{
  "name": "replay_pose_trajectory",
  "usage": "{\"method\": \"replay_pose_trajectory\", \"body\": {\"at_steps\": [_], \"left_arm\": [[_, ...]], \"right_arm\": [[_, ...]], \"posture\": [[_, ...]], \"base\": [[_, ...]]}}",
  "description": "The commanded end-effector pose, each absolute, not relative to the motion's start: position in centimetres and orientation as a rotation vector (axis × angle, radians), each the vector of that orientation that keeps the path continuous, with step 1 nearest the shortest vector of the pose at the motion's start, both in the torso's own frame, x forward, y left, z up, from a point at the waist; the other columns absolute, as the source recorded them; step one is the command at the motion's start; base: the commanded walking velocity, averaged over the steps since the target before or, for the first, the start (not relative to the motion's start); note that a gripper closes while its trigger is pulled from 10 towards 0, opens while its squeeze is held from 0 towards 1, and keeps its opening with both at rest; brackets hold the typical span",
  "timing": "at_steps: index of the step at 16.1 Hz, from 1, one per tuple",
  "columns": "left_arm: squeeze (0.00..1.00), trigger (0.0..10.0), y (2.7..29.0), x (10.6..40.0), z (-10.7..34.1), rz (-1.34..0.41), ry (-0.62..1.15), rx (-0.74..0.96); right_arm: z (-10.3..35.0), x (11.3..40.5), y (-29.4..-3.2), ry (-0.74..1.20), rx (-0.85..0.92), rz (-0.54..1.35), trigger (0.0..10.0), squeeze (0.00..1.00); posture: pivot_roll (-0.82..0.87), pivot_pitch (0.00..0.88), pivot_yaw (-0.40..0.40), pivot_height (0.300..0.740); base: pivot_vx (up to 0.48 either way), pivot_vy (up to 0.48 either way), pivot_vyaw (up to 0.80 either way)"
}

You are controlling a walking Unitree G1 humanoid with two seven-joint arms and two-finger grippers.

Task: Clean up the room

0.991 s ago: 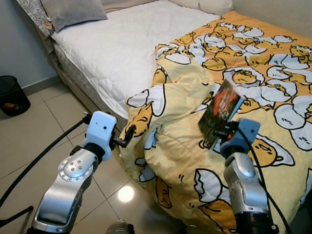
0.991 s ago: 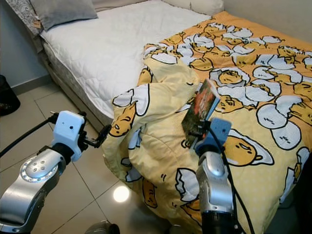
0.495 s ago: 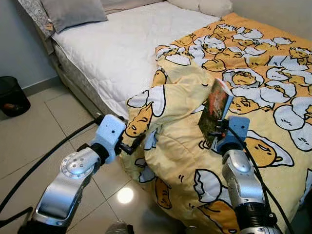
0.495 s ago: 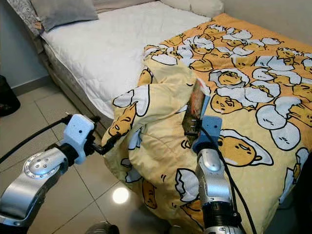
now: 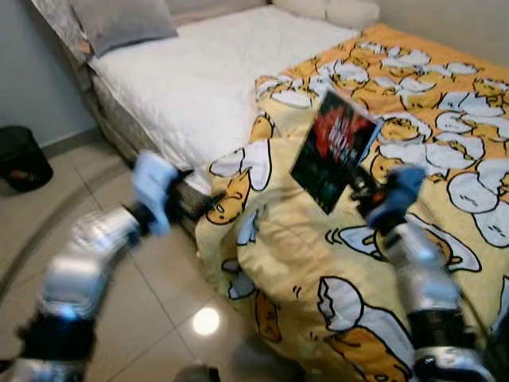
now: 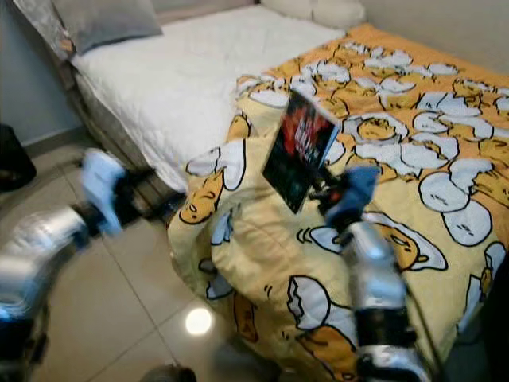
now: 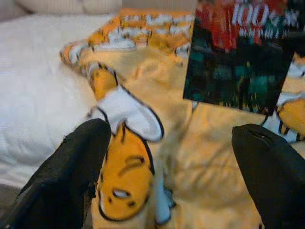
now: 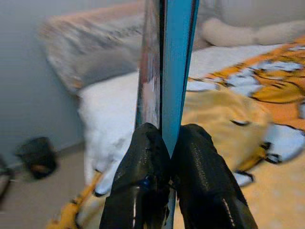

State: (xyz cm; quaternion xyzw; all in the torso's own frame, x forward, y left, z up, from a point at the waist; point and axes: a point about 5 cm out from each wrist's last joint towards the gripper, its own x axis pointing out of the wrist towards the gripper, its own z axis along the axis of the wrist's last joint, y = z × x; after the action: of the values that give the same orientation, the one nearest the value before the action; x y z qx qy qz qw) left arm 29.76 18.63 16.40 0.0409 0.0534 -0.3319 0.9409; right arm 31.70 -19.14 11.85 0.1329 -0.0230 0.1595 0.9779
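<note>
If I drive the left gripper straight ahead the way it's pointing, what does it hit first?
Most likely the bunched yellow duvet hanging off the bed's edge: it lies dead ahead between the open jaws of the left gripper. The book sits higher and looks farther off, though depth is unclear.

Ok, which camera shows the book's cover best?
The left eye view: the book faces it whole, held by the right gripper. Left wrist view crops the cover; right wrist view sees it edge-on.

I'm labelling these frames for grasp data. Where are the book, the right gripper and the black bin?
book (image 5: 332, 150), left eye view, middle of its dark cover.
right gripper (image 8: 167, 143), right wrist view, between the fingertips pinching the book's edge.
black bin (image 5: 20, 156), left eye view, its side wall.
</note>
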Motion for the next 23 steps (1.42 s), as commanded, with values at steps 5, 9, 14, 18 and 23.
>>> {"method": "replay_pose_trajectory", "body": {"at_steps": [5,9,14,18,23], "left_arm": [[1.00,10.0,19.6,30.1,19.7,-0.926,0.100,-0.067],[1.00,10.0,19.8,31.3,20.6,-0.961,0.063,-0.145],[0.00,10.0,19.4,31.4,20.1,-1.042,0.107,-0.180],[0.00,3.1,19.1,30.3,20.2,-1.157,0.122,-0.264],[0.00,0.0,19.0,29.4,20.1,-1.227,0.150,-0.315]], "right_arm": [[15.3,30.1,-17.9,-0.080,0.370,0.777,10.0,0.00],[16.2,28.5,-15.8,-0.065,0.409,1.038,10.0,0.00],[17.3,27.3,-15.3,-0.055,0.462,1.182,10.0,0.00],[17.3,26.9,-15.2,-0.035,0.470,1.214,10.0,0.00],[17.5,26.9,-15.1,-0.031,0.470,1.230,10.0,0.00]], "posture": [[-0.04,0.000,0.024,0.740],[-0.04,0.000,0.024,0.740],[-0.04,0.000,0.025,0.740],[-0.04,0.000,0.023,0.740],[-0.04,0.000,0.019,0.740]], "base": [[0.000,0.000,0.00],[0.000,0.000,0.00],[0.000,0.000,0.00],[0.000,0.000,0.00],[0.000,0.000,0.00]]}}
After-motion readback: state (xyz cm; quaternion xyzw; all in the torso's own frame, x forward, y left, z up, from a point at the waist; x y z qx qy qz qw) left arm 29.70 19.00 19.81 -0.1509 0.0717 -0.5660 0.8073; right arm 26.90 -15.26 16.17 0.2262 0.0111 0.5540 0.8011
